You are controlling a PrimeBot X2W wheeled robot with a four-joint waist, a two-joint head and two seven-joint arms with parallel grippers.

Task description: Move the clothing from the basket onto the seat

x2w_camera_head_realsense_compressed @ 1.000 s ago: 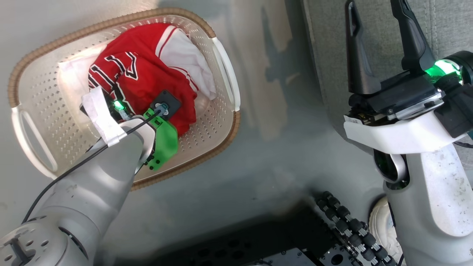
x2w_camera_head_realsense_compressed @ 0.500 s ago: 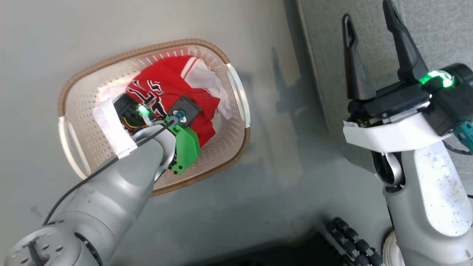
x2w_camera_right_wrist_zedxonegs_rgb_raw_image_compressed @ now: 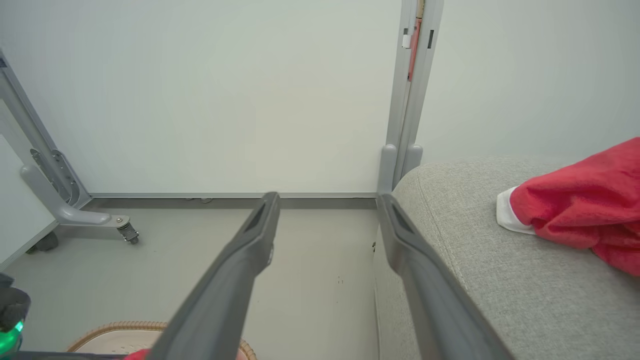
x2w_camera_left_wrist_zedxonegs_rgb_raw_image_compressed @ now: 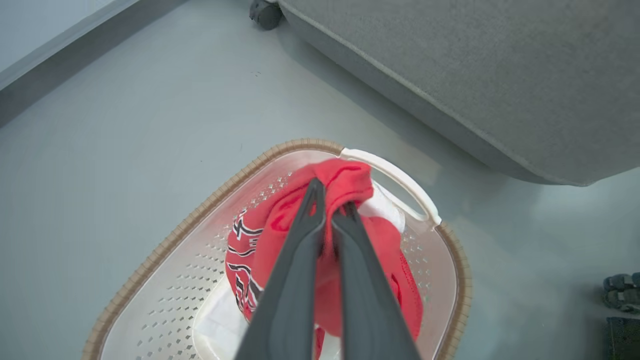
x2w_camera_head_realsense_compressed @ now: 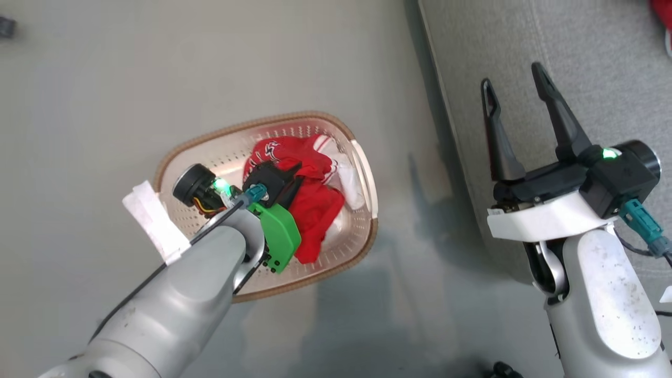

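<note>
left gripper (x2w_camera_left_wrist_zedxonegs_rgb_raw_image_compressed: 332,197) clamped on red jersey (x2w_camera_left_wrist_zedxonegs_rgb_raw_image_compressed: 250,235), basket (x2w_camera_left_wrist_zedxonegs_rgb_raw_image_compressed: 200,210) below it, lower cloth hidden behind fingers (x2w_camera_left_wrist_zedxonegs_rgb_raw_image_compressed: 295,280); right gripper (x2w_camera_head_realsense_compressed: 512,76) wide open, empty.

red jersey (x2w_camera_left_wrist_zedxonegs_rgb_raw_image_compressed: 274,226) in left claw (x2w_camera_left_wrist_zedxonegs_rgb_raw_image_compressed: 332,196)

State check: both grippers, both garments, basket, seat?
Left gripper: shut on jersey.
Right gripper: open, empty.
Jersey: bunched in the pinch, lower part hanging in basket.
Shorts: lying on seat.
Basket: upright on floor, holds the jersey.
Seat: bears the shorts.
</note>
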